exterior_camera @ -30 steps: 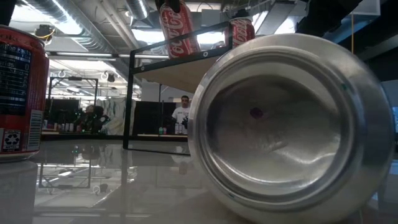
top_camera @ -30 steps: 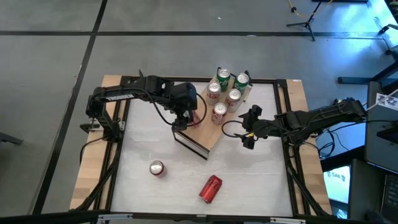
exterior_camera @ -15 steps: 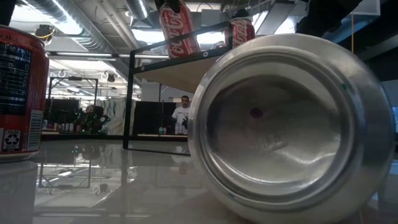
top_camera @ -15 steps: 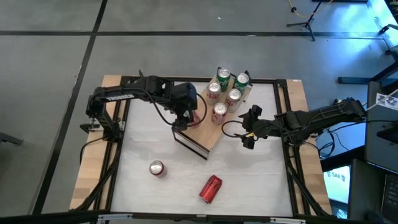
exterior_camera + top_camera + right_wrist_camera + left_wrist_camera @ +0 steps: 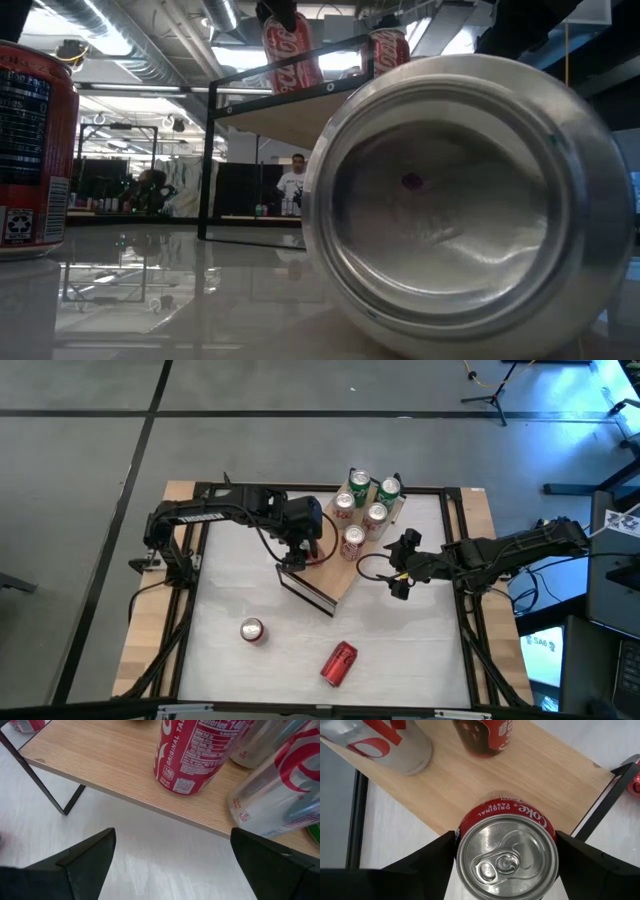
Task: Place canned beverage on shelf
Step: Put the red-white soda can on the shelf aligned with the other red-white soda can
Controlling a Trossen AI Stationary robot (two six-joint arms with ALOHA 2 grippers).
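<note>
The shelf point(image 5: 332, 575) is a light-wood board with dark frame ends, lying slantwise at the table's middle far side. Several cans stand on its far half, the nearest a red one point(image 5: 352, 538). My left gripper point(image 5: 302, 542) is shut on a red Coke can point(image 5: 506, 857) over the shelf's near half point(image 5: 470, 785). In the low view this can point(image 5: 294, 55) stands tilted at the board's top edge. My right gripper point(image 5: 398, 566) is open and empty, to the right of the shelf point(image 5: 115, 755). My left gripper pinches the can's two opposite sides just below its top rim point(image 5: 461, 851) between its two fingers. The fingers come from above, pointing down. The can is tilted, its bottom point(image 5: 310, 85) at the shelf board; I cannot tell whether it touches the board.
An upright red can point(image 5: 251, 630) and a red can lying on its side point(image 5: 338, 663) are on the table's near half. In the low view the lying can's bottom point(image 5: 460, 200) fills the right side. People stand in the room beyond point(image 5: 294, 180).
My left gripper has shifted a little downward with the red can. The can stays tilted over the shelf.
</note>
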